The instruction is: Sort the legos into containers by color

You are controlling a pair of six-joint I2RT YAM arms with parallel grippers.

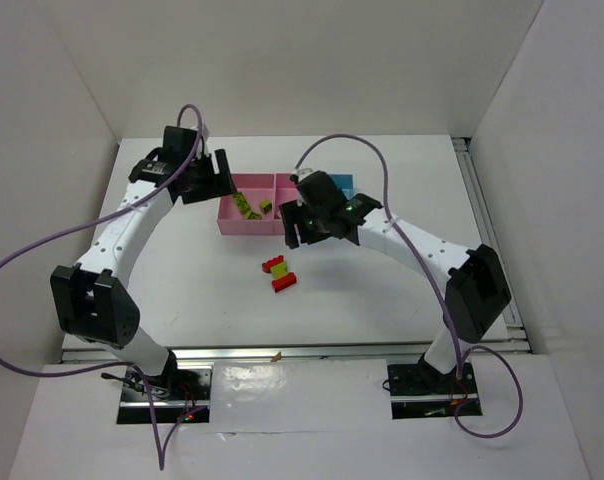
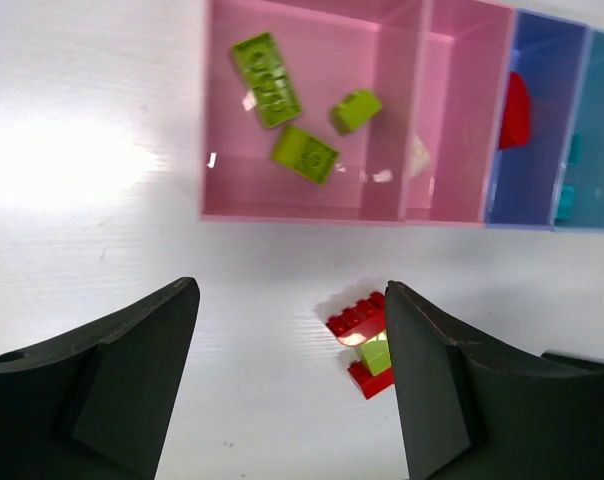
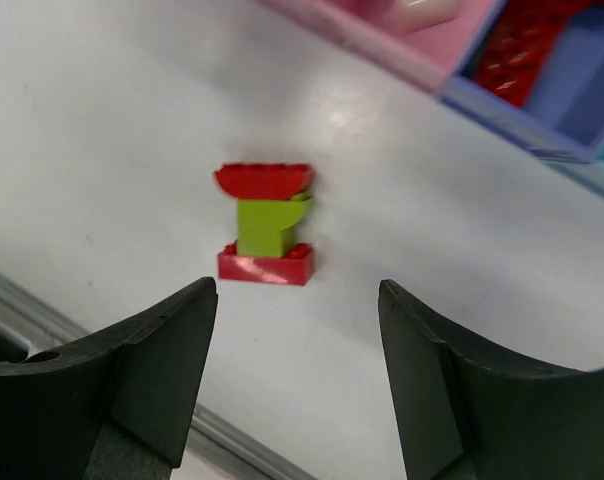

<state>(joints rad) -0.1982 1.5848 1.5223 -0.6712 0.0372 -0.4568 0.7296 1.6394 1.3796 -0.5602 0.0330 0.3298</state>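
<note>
Just in front of the row of bins (image 1: 247, 228), a yellow-green brick (image 3: 267, 225) sits pressed between two red bricks (image 3: 264, 180) on the table (image 2: 102, 250). They look like light, rigid, slick plastic, likely best pinched across the flat side walls, and may be clipped together. From the row's left end, the first pink bin (image 2: 302, 205) holds three yellow-green pieces (image 2: 304, 152), the second pink bin (image 2: 447, 200) a whitish piece (image 2: 418, 155), the dark blue bin (image 2: 522, 200) a red piece (image 2: 515, 110), and the light blue bin (image 2: 597, 150) teal ones (image 2: 565, 200). Left gripper (image 2: 290, 300) and right gripper (image 3: 297, 300) both hang with jaws apart, empty.
</note>
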